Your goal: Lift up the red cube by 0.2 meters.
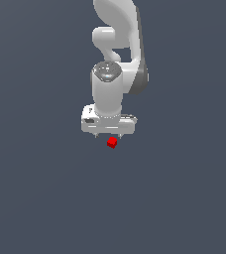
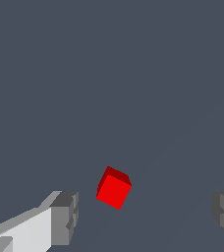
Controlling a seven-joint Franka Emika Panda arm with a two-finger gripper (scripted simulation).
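The red cube [image 1: 112, 143] is a tiny bright red block lying on the dark grey floor, just below the white hand in the exterior view. In the wrist view the red cube [image 2: 113, 187] sits turned at an angle, between the two grey fingertips [image 2: 65, 218] but nearer to this one than to the other. My gripper [image 1: 108, 135] hangs above the cube with its fingers spread far wider than the cube, so it is open and touches nothing. In the exterior view the fingers are mostly hidden behind the hand.
The white arm [image 1: 117, 54] rises straight up behind the hand. All around lies a plain dark grey floor [image 1: 45, 188] with no other objects in view.
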